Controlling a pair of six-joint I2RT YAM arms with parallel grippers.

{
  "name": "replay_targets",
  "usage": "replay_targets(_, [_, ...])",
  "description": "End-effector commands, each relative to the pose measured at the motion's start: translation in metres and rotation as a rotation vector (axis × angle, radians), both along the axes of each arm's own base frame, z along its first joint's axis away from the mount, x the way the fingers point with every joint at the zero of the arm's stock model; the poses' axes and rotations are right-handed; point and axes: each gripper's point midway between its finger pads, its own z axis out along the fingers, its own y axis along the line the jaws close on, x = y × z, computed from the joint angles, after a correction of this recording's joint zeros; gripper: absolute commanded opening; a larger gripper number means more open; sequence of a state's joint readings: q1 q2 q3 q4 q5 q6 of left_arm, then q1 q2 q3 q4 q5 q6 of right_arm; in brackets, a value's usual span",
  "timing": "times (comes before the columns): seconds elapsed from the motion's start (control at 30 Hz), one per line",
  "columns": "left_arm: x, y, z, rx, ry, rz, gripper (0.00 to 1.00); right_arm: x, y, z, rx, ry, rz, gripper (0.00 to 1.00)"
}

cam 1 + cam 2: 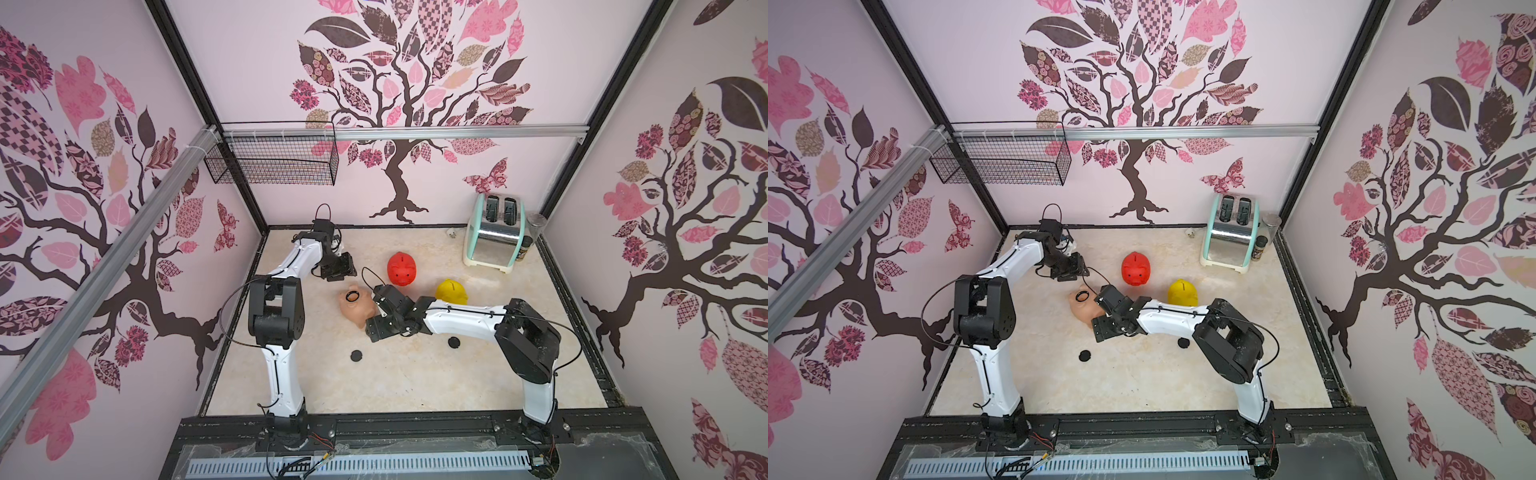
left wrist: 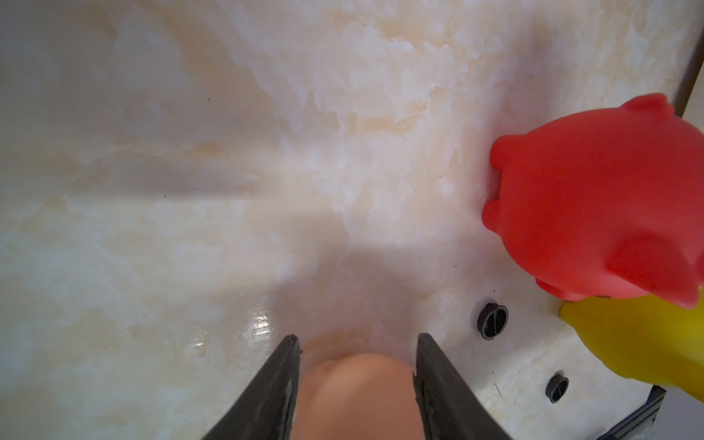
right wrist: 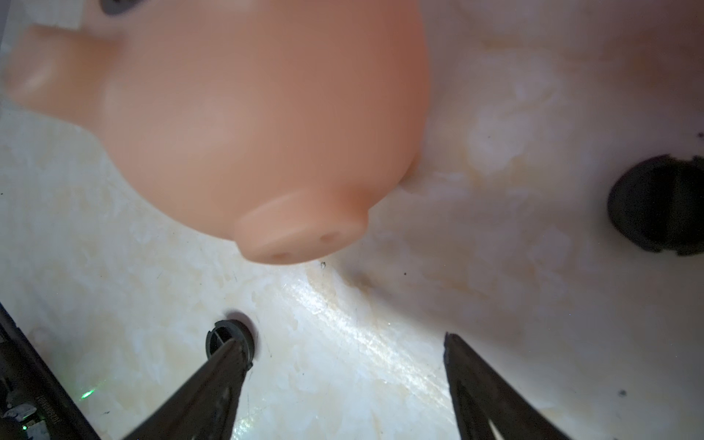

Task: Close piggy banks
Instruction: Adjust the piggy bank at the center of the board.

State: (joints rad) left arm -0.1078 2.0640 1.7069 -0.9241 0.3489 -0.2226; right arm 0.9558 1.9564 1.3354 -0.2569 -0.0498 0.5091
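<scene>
Left gripper [image 1: 341, 270]: in a top view, poised just behind the peach pig [image 1: 356, 306] lying on the desk [image 1: 395, 382].
Belly ring [image 1: 352, 296]: faces up; seated plug or bare hole, unclear.
Left wrist: jaws narrow, peach surface between; grip unclear.
Right gripper [image 3: 346, 341]: right wrist, wide, empty; should straddle a loose plug [image 3: 655, 205] squarely, avoiding the snout [image 3: 301, 232].

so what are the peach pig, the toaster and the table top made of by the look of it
The peach pig looks like moulded plastic or vinyl: a smooth, one-colour skin with a soft sheen. The toaster has a mirror-polished metal side panel that reflects the table, and a mint frame and cream base, probably plastic. The table top is marble-patterned and glossy, judging by its glare; stone or laminate, I can't tell.
</scene>
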Motion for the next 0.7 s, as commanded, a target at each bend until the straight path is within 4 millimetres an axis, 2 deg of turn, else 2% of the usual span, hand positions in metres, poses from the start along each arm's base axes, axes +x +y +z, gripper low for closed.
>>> replay_targets(0.0, [-0.011, -0.007, -0.011, -0.002, 0.048, -0.042, 0.51, 0.001, 0.013, 0.004, 0.018, 0.005, 0.006, 0.84])
replay_targets(0.2, [-0.021, -0.018, -0.022, -0.014, 0.087, -0.068, 0.51, 0.002, 0.018, 0.002, 0.021, 0.013, 0.011, 0.84])
replay_targets(0.37, [-0.033, -0.013, -0.032, 0.018, 0.130, -0.075, 0.49, 0.010, 0.017, 0.000, -0.004, -0.008, 0.014, 0.85])
replay_targets(0.67, [-0.044, 0.000, -0.024, 0.081, 0.130, -0.066, 0.49, 0.022, 0.010, 0.000, -0.009, 0.003, -0.004, 0.84])
